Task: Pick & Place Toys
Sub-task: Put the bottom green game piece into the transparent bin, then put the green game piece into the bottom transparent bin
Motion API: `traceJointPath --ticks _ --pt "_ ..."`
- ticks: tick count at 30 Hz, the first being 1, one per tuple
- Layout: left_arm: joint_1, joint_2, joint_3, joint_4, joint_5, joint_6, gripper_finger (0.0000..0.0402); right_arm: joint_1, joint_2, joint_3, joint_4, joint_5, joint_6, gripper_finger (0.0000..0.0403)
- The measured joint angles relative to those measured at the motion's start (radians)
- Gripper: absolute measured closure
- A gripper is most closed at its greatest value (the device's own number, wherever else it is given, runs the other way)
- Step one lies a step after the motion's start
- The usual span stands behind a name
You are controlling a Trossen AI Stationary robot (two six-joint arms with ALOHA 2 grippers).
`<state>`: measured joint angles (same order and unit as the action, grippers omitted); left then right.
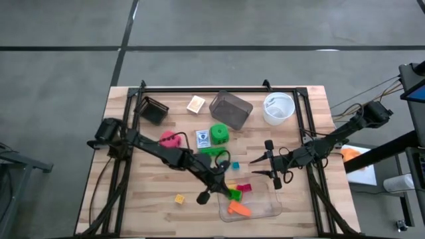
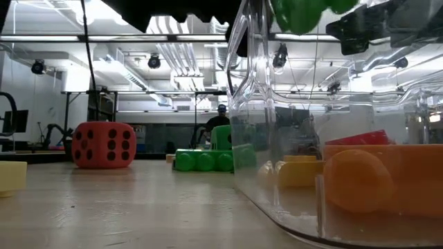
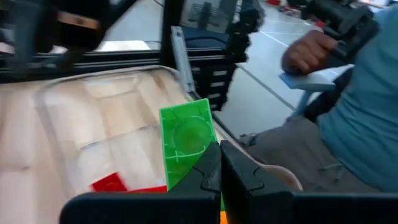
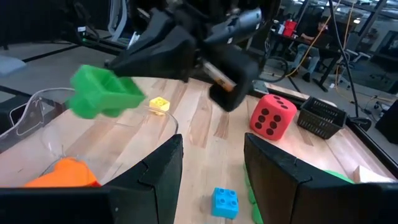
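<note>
**Green brick over tray: risks, markings**

High view: left gripper point(image 1: 229, 193) clamped on green brick point(image 1: 235, 194) above clear tray point(image 1: 269, 211); right gripper point(image 1: 265, 166) beside tray, jaws half apart, empty

Low view: brick high; likely to bounce out if dropped from there

Left wrist view: grip only at brick's edge; slip possible

Right wrist view: no legible writing

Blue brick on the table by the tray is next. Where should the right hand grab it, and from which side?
Take the small blue brick across its two flat side walls, coming straight down from above. It sits studs-up and flat on the wooden table, so the sides probably offer the only parallel faces. It lies just ahead of the right hand, whose fingers stand open, apart from the clear tray.
</note>
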<state>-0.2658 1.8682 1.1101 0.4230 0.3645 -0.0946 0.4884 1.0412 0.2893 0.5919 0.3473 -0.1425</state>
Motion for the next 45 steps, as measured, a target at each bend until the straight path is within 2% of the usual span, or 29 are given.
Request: traceJointPath --ticks 5,11,15,24,28,33,37,41,45 --pt "0.000 0.051 0.043 -0.057 0.034 0.008 0.0401 0.000 0.000 0.000 -0.003 0.000 0.001 0.0235" --pt "0.004 0.049 0.048 -0.140 0.037 0.017 0.0389 0.000 0.000 0.000 -0.013 0.000 0.004 0.0235" --pt "0.006 0.047 0.048 -0.155 0.020 0.019 0.0342 0.000 0.000 0.000 -0.016 0.000 0.004 0.0235" --pt "0.005 0.038 0.050 -0.167 -0.001 0.066 0.0190 0.000 0.000 0.000 -0.017 0.000 0.004 0.0235" --pt "-0.001 -0.008 0.050 -0.256 -0.022 0.062 0.0162 0.000 0.000 0.000 -0.017 0.000 0.004 0.0235" --pt "-0.032 -0.103 0.049 -0.434 -0.179 0.072 0.0159 0.000 0.000 0.000 -0.021 0.000 0.004 0.0235" --pt "-0.039 -0.166 0.049 -0.607 -0.404 0.069 0.0159 0.000 0.000 0.000 -0.024 0.000 0.004 0.0235" --pt "-0.029 -0.170 0.045 -0.750 -0.627 0.064 0.0159 0.000 0.000 0.000 -0.024 0.000 0.008 0.0235" --pt "0.023 -0.156 -0.002 -0.763 -0.669 0.047 0.0159 0.000 0.000 0.000 -0.024 0.000 0.010 0.0235"
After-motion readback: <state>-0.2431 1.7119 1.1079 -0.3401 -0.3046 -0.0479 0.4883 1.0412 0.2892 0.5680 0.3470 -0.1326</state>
